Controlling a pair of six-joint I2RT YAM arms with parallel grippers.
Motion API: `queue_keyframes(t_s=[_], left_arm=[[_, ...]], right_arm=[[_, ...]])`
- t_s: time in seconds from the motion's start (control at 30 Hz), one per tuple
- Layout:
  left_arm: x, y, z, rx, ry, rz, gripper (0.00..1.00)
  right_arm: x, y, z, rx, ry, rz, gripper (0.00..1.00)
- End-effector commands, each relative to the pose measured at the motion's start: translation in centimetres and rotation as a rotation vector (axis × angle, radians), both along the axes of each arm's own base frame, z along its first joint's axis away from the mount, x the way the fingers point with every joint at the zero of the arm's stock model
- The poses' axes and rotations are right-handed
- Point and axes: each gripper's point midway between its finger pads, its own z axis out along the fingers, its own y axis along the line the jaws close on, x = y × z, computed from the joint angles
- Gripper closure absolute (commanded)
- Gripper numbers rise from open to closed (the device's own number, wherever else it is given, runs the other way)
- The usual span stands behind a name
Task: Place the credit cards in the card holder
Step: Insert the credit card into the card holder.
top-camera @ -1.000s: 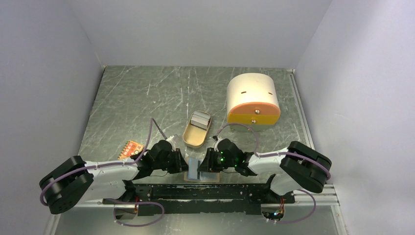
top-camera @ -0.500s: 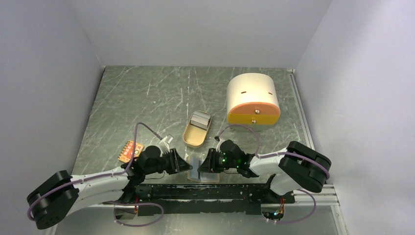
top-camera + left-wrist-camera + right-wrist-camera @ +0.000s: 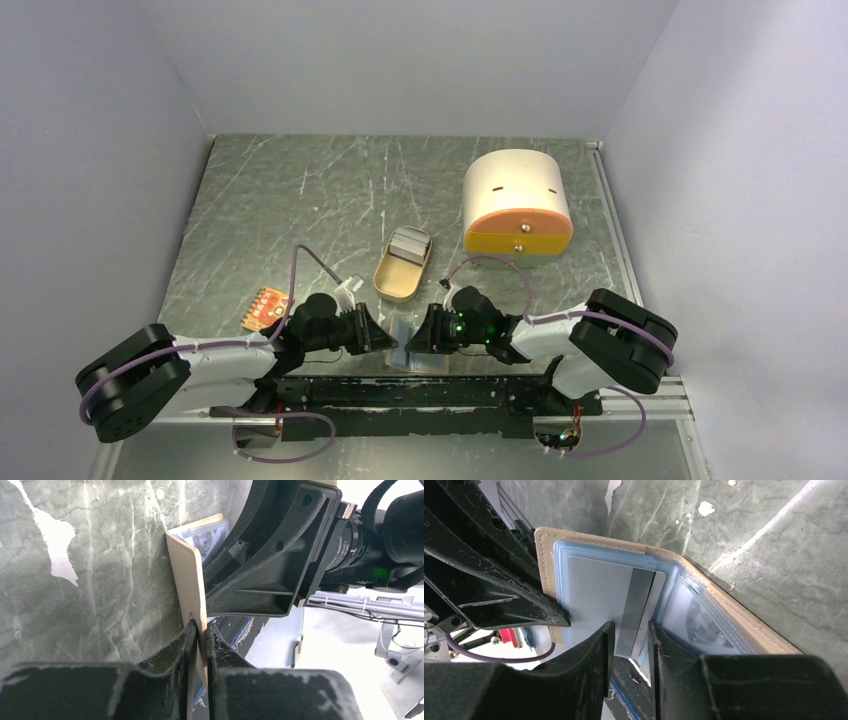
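The beige card holder [image 3: 414, 361] lies open at the table's near edge, between my two grippers. In the left wrist view one tan flap [image 3: 187, 575] stands up on edge, and my left gripper [image 3: 200, 630] is shut on its lower rim. In the right wrist view the holder [image 3: 734, 615] shows blue plastic sleeves. A whitish-grey credit card with a dark stripe [image 3: 599, 590] sits partly inside one sleeve. The card's near end lies in the gap of my right gripper [image 3: 631, 630], whose jaws stand apart; its left side runs behind the left finger.
An oval tan tin tray [image 3: 402, 265] holding a grey item sits just behind the grippers. A cream rounded box with an orange front [image 3: 517, 203] stands at the back right. An orange-red dotted piece [image 3: 266, 306] lies to the left. The black rail [image 3: 430, 390] runs along the near edge.
My left arm drew back to the left with its jaws loosened, then returned and closed on the holder's flap. The right gripper and the card have stayed in place.
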Motion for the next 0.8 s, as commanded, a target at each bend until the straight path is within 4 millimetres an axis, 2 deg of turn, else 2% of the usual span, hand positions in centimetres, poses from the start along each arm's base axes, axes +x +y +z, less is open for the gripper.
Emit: queue_keyframes(t_s=[0.0, 0.1, 0.2, 0.3, 0.47, 0.57, 0.77], left_arm=[[-0.1, -1.6, 3.7, -0.137, -0.102, -0.066, 0.88], [-0.3, -1.5, 4.7, -0.179, -0.137, -0.073, 0.90], [-0.1, -1.2, 4.3, -0.160, -0.124, -0.052, 0.84], [-0.2, -0.9, 4.5, -0.173, -0.132, -0.042, 0.91], [0.2, -0.8, 4.1, -0.107, -0.113, -0.030, 0.91], [0.5, -0.4, 3.3, -0.038, -0.093, -0.006, 0.91], [0.5, -1.0, 4.4, -0.037, -0.111, -0.037, 0.91]], right_arm=[[-0.9, -1.8, -1.9, -0.067, 0.034, -0.003, 0.66], [-0.7, -1.6, -1.7, -0.055, 0.030, 0.001, 0.66], [0.0, -1.1, -1.0, -0.058, -0.004, 0.008, 0.65], [0.7, -0.7, -0.3, -0.070, -0.031, 0.019, 0.63], [1.4, -0.4, 0.4, -0.080, -0.070, 0.021, 0.62], [2.0, -1.0, 0.0, -0.158, -0.097, 0.031, 0.62], [3.1, -2.3, -0.1, -0.235, -0.153, -0.006, 0.66]])
